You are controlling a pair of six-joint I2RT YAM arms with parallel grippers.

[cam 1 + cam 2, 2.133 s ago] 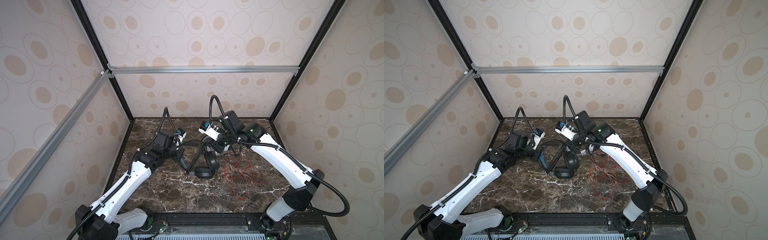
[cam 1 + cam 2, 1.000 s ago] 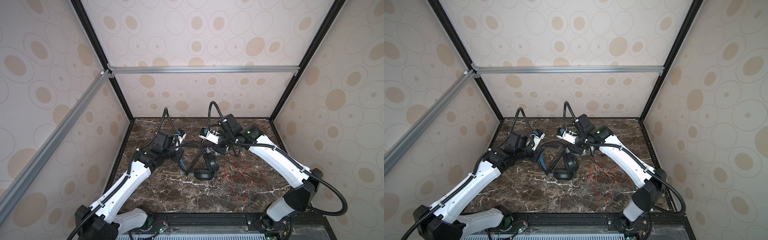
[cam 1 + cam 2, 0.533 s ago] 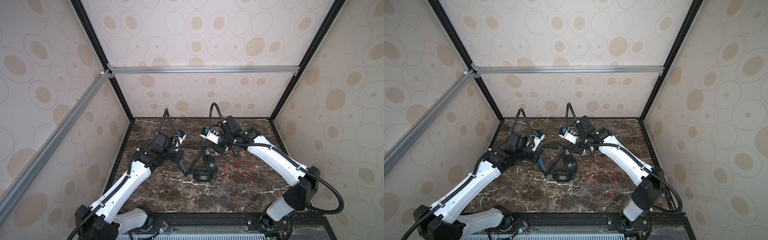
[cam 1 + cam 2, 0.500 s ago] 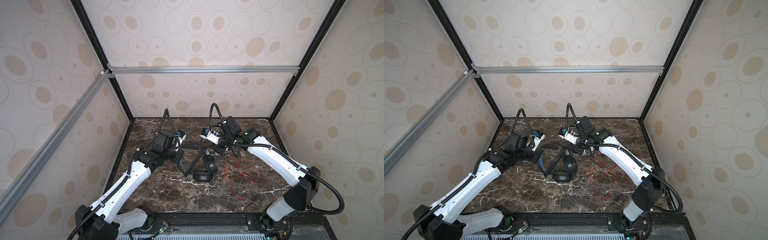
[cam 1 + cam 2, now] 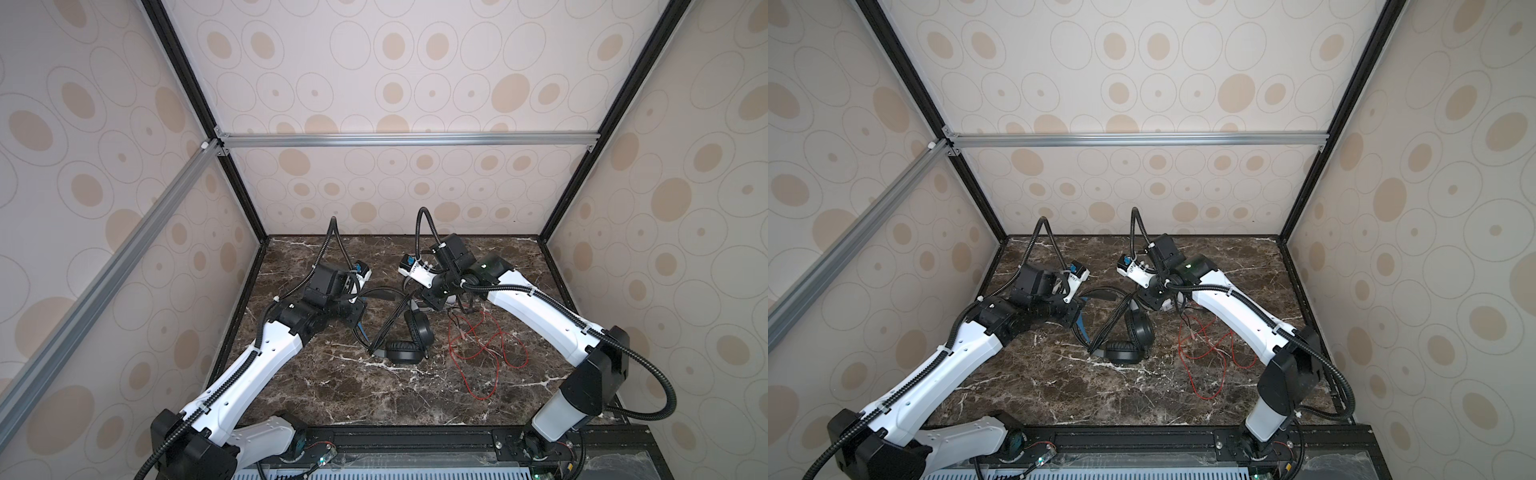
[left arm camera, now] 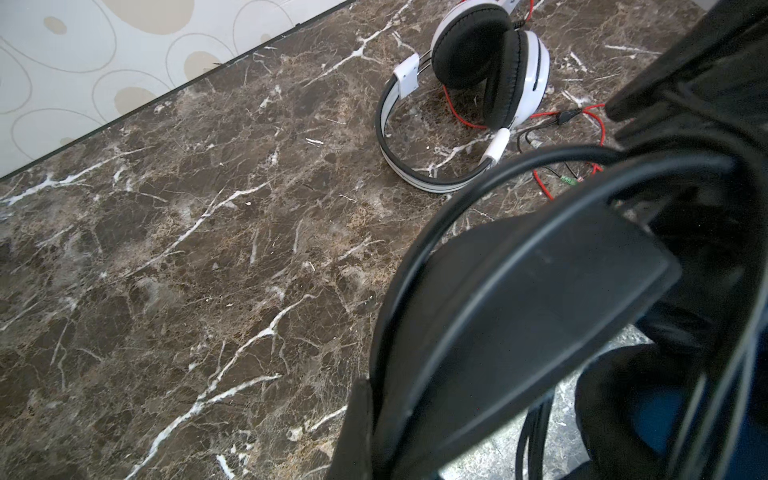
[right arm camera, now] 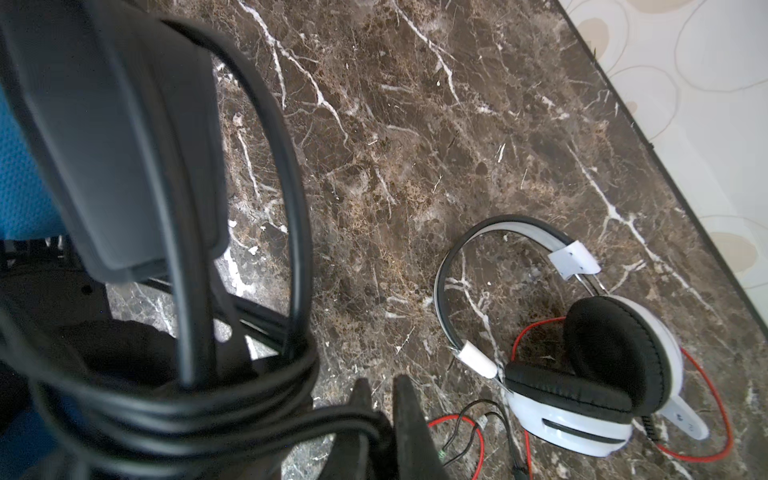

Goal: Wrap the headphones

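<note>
The black headphones [image 5: 417,328] lie mid-table in both top views, ear cups together, with the blue-lined headband [image 5: 1080,328] to the left. My left gripper [image 5: 356,319] is shut on that headband; in the left wrist view the black band [image 6: 519,299] fills the jaws [image 6: 374,386]. My right gripper [image 7: 380,386] is shut on the black cord [image 7: 232,419], which loops several times round the headset. The white headphones [image 7: 582,374] with black pads lie behind, mostly hidden under my right arm in the top views. Their red cord [image 5: 478,345] sprawls loose to the right.
The marble tabletop [image 5: 374,395] is boxed in by patterned walls at the back and on both sides. The red cord's thin black plug leads [image 7: 478,415] lie close to my right gripper's fingers.
My right gripper has shifted slightly left with the black cord, tightening the loop. The left arm holds the headband still.
</note>
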